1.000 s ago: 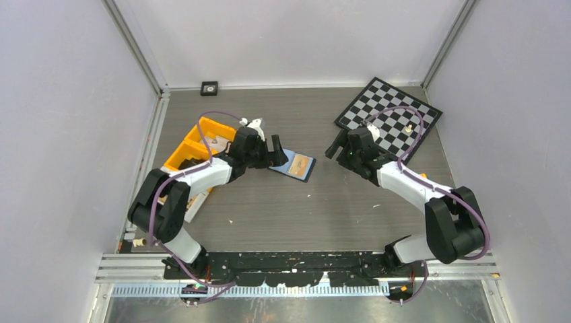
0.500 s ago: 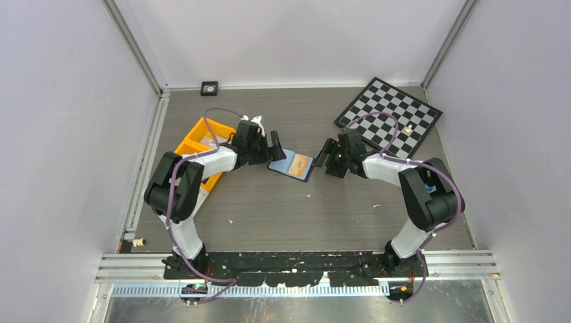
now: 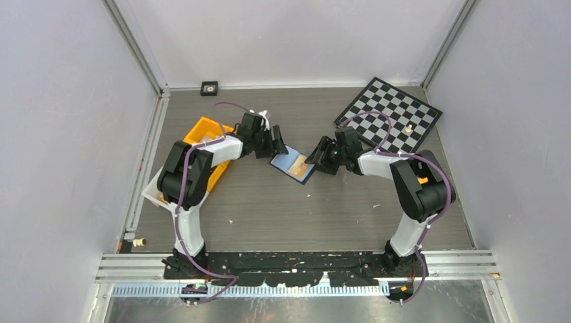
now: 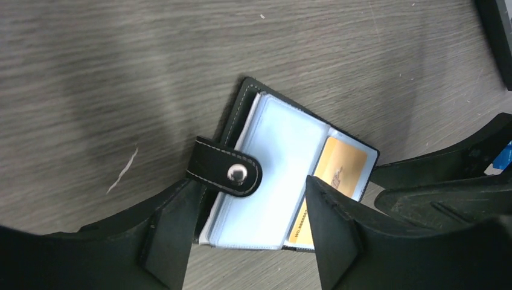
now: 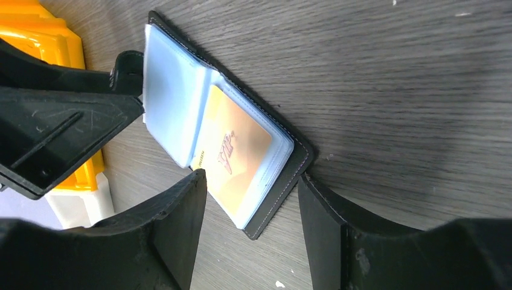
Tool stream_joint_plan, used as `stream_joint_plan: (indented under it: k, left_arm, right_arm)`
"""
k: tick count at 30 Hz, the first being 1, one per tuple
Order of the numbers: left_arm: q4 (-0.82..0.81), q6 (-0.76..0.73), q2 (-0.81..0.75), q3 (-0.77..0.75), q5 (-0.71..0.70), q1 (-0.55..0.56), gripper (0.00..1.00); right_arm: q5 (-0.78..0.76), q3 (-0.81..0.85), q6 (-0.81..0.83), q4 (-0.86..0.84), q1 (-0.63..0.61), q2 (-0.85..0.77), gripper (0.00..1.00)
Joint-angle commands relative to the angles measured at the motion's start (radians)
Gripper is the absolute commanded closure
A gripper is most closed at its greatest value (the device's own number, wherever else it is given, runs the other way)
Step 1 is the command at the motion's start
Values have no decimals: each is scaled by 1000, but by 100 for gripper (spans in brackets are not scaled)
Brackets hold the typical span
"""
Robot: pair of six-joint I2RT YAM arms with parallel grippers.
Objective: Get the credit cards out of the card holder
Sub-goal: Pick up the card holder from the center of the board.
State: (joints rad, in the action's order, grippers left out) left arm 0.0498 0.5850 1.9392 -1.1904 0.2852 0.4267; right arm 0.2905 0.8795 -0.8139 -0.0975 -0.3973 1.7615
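Note:
The card holder (image 3: 294,163) lies open and flat on the table, showing pale blue sleeves (image 4: 278,163) and a black snap strap (image 4: 229,174). An orange-tan credit card (image 5: 232,154) sits in the right-hand sleeve; any other credit cards are hidden inside the sleeves. My left gripper (image 3: 275,145) is open, low over the holder's left end, its jaws astride the blue sleeves (image 4: 250,235). From the other side, my right gripper (image 3: 320,156) is open with the holder's near right corner between its fingers (image 5: 250,211). One fingertip (image 5: 311,187) is against the black edge.
An orange bin (image 3: 202,138) on a white tray (image 3: 153,192) stands behind the left arm. A chessboard (image 3: 389,111) with a small pale piece (image 3: 408,127) lies at the back right. A small black square (image 3: 209,87) sits by the back wall.
Both arms have swung inward and down to the two ends of the card holder, and both pairs of jaws have narrowed. The holder has turned a little clockwise.

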Motion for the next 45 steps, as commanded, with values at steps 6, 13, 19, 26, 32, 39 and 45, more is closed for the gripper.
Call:
stream_joint_plan:
  k: [6, 13, 19, 26, 32, 39, 45]
  left_arm:
    - [74, 7, 103, -44, 159, -3, 42]
    - [50, 22, 108, -35, 208, -3, 45]
    - [10, 44, 120, -28, 269, -3, 58]
    - [-15, 68, 109, -11, 292, -3, 51]
    - [-33, 84, 109, -9, 320, -4, 57]
    - [-95, 111, 67, 24, 339, -3, 69]
    - [-244, 210, 11, 88, 425, -6, 77]
  right_arm:
    - [43, 36, -14, -28, 6, 49, 41]
    - [33, 39, -5, -18, 9, 31, 42]
    - [23, 62, 14, 13, 11, 41, 42]
    - [27, 82, 21, 28, 11, 60, 42]
    - [-2, 87, 42, 55, 12, 48, 42]
    - [-72, 87, 68, 131, 14, 2, 37]
    - [-4, 24, 31, 25, 14, -67, 13]
